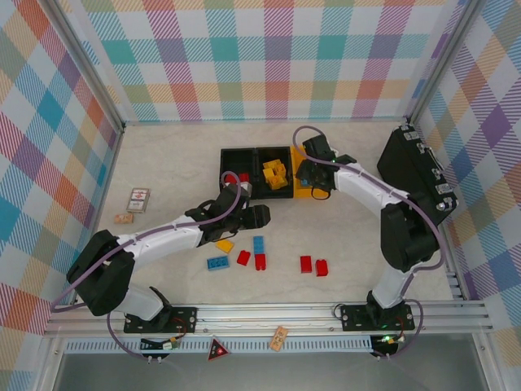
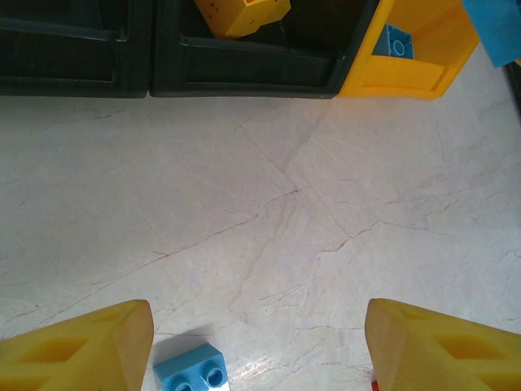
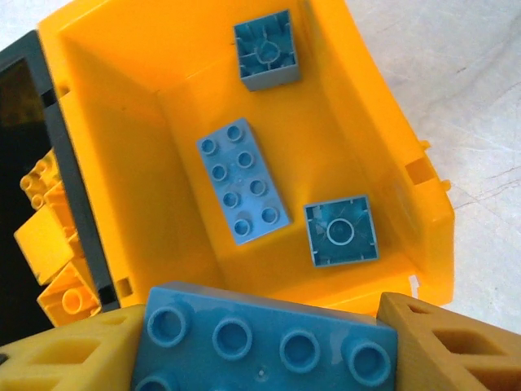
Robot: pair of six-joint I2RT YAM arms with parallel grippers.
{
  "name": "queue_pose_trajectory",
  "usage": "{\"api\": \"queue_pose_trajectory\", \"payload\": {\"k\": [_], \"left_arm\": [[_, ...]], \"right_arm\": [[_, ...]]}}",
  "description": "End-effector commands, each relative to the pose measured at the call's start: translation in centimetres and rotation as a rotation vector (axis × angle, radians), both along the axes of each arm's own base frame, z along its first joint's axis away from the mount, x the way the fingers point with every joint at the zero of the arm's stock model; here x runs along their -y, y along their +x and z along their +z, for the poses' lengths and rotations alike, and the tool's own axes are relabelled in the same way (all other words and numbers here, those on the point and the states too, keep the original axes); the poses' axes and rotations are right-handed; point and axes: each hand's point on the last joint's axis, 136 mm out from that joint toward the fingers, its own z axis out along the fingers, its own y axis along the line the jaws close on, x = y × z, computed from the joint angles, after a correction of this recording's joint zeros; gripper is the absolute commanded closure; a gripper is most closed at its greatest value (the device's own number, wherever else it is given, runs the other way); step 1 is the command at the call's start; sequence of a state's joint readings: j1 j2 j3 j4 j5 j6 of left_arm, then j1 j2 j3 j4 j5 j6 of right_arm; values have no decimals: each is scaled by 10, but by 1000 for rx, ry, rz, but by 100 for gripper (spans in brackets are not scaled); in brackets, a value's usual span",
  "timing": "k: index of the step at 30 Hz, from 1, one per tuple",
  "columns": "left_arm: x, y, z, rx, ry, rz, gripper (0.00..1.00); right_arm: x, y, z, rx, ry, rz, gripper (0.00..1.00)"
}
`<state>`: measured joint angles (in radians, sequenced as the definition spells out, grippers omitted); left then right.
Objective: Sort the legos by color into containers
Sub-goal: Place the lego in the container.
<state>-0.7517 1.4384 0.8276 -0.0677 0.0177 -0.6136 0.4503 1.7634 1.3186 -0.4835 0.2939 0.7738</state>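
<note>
My right gripper (image 1: 313, 175) (image 3: 262, 346) is shut on a long blue brick (image 3: 244, 334), held just above the yellow-orange bin (image 1: 302, 192) (image 3: 106, 81). Three blue bricks lie inside that bin; the longest one (image 3: 242, 181) rests studs up. The middle black bin (image 1: 275, 155) holds yellow bricks (image 3: 49, 244), and a red brick (image 1: 244, 176) lies in the left black bin (image 1: 234, 159). My left gripper (image 1: 259, 216) (image 2: 259, 334) stands open over bare table, with a blue brick (image 2: 191, 371) by its left finger (image 2: 89, 346). Red, blue and yellow bricks are scattered on the table (image 1: 163, 163) near the front.
A large black hard case (image 1: 415, 175) stands at the right edge, behind my right arm. Two small printed cards (image 1: 138, 199) lie at the left. Loose bricks sit near the front: yellow (image 1: 224, 244), blue (image 1: 217, 262), red (image 1: 306, 263).
</note>
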Motion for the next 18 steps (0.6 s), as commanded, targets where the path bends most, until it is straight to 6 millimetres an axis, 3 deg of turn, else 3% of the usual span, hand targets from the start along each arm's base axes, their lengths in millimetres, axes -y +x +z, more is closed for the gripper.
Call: {"api": "queue_pose_trajectory", "payload": {"k": [1,11,18], "left_arm": [[7,-4,7,18,-29,-25,31],[-1,-8,4,26,-22,-13,31],[-3,-10,3,26,-20,-13,31]], "right_arm": [[9,7,0,-19,17,-131,42],[25,22,-2,-35,-57,-295,40],[26,27,-3,-46,-74,-321,28]]}}
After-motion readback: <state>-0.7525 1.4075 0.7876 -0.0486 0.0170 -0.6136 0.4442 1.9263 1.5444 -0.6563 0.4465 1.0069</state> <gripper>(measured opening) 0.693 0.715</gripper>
